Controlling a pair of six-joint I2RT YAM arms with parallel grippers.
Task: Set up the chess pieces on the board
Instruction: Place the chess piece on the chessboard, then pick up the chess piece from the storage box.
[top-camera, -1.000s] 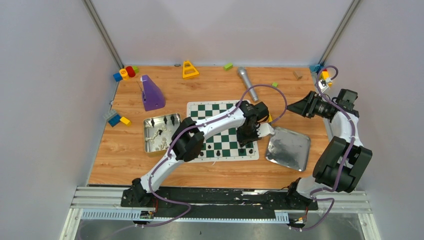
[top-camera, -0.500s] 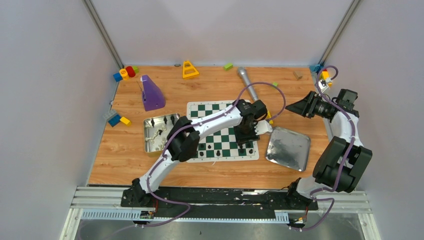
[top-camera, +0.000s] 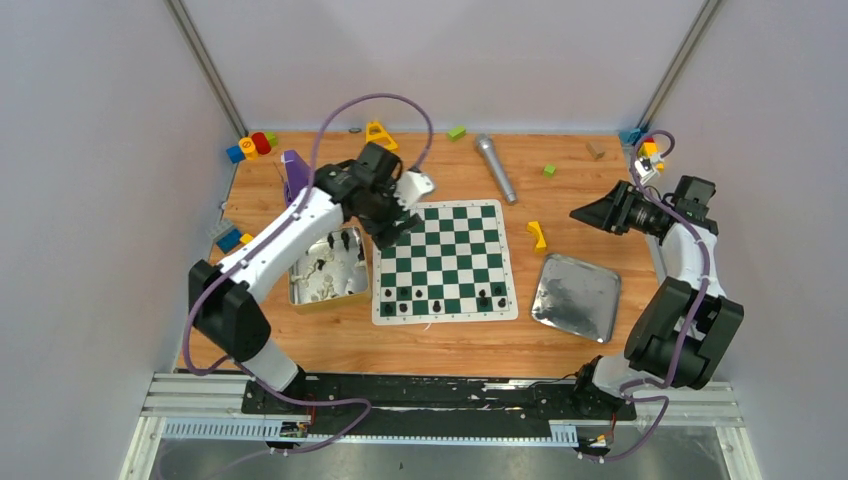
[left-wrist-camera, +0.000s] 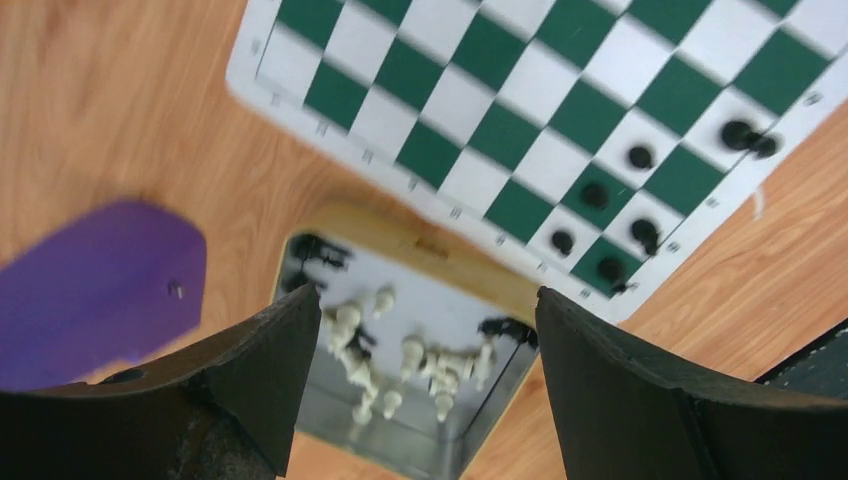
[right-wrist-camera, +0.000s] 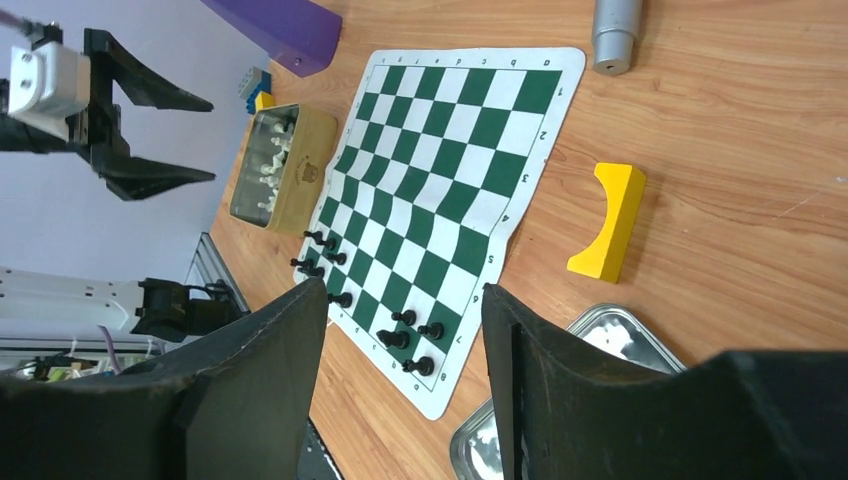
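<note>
Black pieces (left-wrist-camera: 595, 195) stood on the near rows of the board (top-camera: 440, 240), white ones (left-wrist-camera: 430, 360) heaped in the tin (left-wrist-camera: 420, 240) just left of it. We saw the left claw spread wide and the right claw partly open, both holding nothing.

Matt wood-grain table (top-camera: 450, 345), shiny scuffed metal tray (top-camera: 577, 297), smooth thin board (top-camera: 445, 250), plastic-looking black chess pieces (top-camera: 437, 305).

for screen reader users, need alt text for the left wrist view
Black fingers of the left gripper stand wide apart, framing a metal tin of white chess pieces and a few black ones. Beyond lies the green-and-white board with black pieces near one edge; a blurred purple object sits at left.
</note>
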